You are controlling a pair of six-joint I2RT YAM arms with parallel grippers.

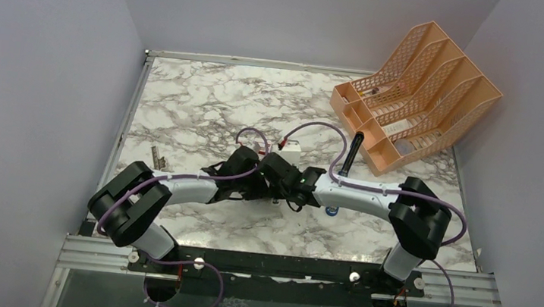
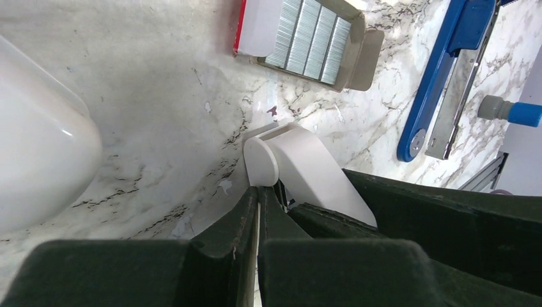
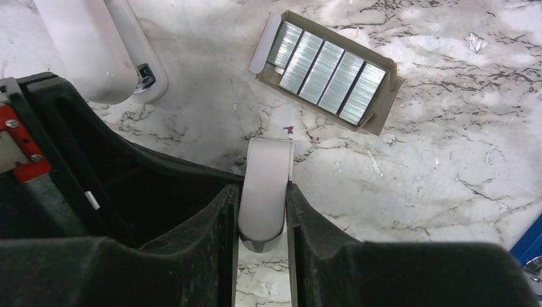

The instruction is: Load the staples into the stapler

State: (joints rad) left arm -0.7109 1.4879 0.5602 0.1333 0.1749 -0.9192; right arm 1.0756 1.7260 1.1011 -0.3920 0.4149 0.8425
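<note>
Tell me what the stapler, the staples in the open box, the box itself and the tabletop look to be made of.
Stapler: probably plastic, with a smooth matte white shell and a rounded, moulded end.
Staples: metal, in bright silver strips with fine ribbing.
Box: cardboard, with dull grey-brown folded flaps.
Tabletop: white with grey marble veining; it could be stone or printed laminate, and the look does not settle which.
</note>
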